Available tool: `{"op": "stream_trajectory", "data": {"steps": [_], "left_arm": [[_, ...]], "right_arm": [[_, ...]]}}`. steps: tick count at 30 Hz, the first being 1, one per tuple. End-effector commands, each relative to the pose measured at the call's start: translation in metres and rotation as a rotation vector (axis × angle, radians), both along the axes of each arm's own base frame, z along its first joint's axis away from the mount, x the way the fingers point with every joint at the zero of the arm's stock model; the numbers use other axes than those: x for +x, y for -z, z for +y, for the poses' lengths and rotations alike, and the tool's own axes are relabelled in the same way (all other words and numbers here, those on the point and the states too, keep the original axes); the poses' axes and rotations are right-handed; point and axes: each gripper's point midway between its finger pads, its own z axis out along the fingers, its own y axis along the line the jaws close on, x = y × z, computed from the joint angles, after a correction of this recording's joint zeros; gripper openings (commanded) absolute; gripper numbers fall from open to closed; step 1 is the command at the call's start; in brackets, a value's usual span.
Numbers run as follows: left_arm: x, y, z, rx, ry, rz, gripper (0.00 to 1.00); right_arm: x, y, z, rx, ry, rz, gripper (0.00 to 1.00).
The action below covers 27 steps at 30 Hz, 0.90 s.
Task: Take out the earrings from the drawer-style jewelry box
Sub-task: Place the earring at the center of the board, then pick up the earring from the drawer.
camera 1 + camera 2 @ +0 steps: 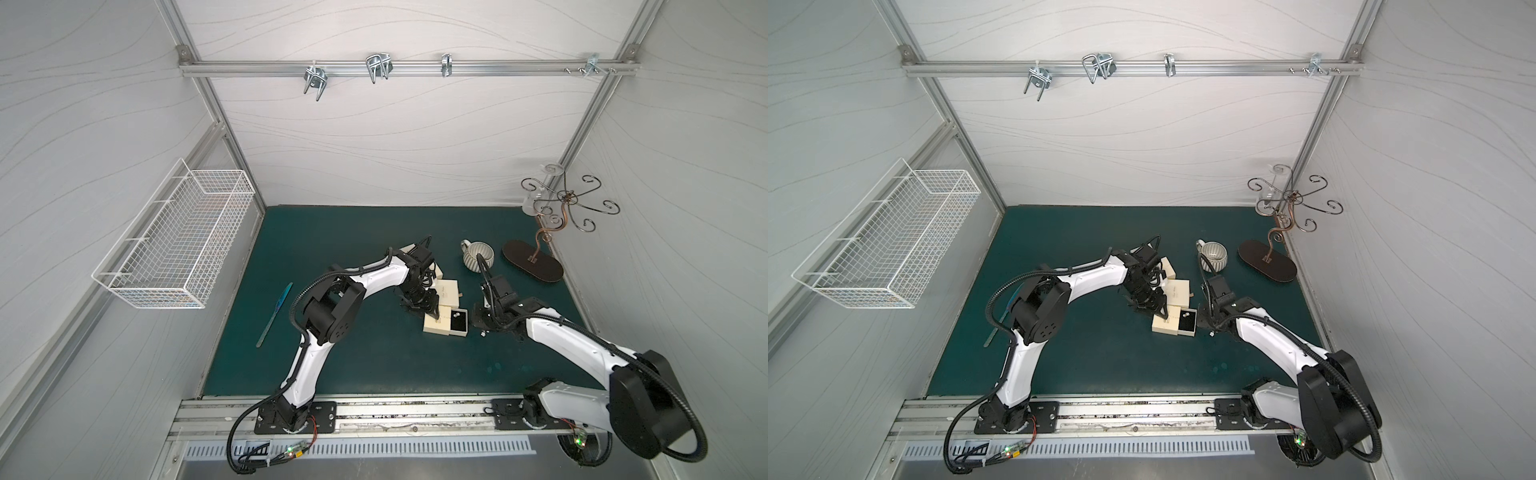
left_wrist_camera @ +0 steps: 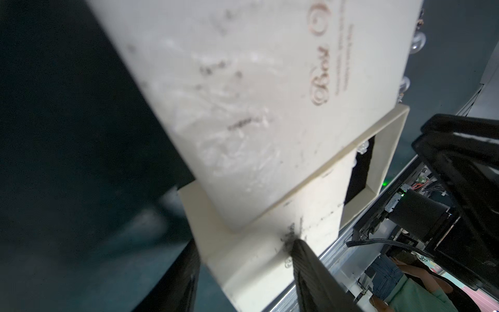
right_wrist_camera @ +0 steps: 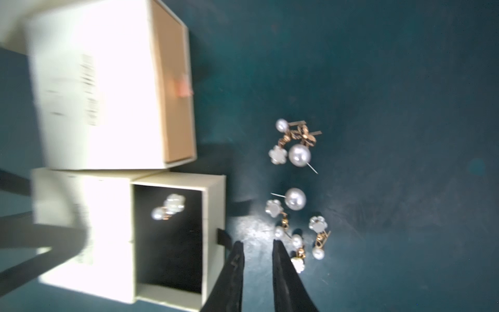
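Cream cardboard drawer-style jewelry box (image 1: 434,326) mid dark green mat (image 1: 332,365); long axis left-right, black-lined drawer (image 3: 213,205) pulled out toward right. Left gripper (image 2: 243,243) clamps sleeve from both sides. Pearl-beaded earrings (image 3: 168,206) inside drawer; other earrings (image 3: 294,200) loose on mat just right of drawer, stud pins lying flat. Right gripper (image 3: 258,243) hovers beside them, fingers slightly parted, nothing between.

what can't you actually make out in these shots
- Top views: the earrings on the mat are too small to count or tell apart.
- Right wrist view: the earrings in the drawer blur into one cluster. The back of the drawer is hidden under the box sleeve.
- Left wrist view: the print on the second cream box is blurred and unreadable.
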Motion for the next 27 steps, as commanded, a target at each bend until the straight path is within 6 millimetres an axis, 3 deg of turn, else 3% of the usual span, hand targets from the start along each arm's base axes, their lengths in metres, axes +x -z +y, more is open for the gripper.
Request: {"op": "stream_trajectory", "data": {"steps": [1,10,27], "left_arm": [[0.002,0.035,0.036,0.200,-0.002,-0.034,0.56],[0.001,0.035,0.037,0.206,0.002,-0.037,0.56],[0.000,0.037,0.037,0.209,0.008,-0.032,0.56]], "right_arm": [[0.010,-0.024,0.021,0.000,-0.079,-0.090,0.23],[0.019,-0.012,0.046,-0.012,-0.150,-0.030,0.26],[0.018,0.018,0.052,-0.044,-0.169,0.079,0.32]]}}
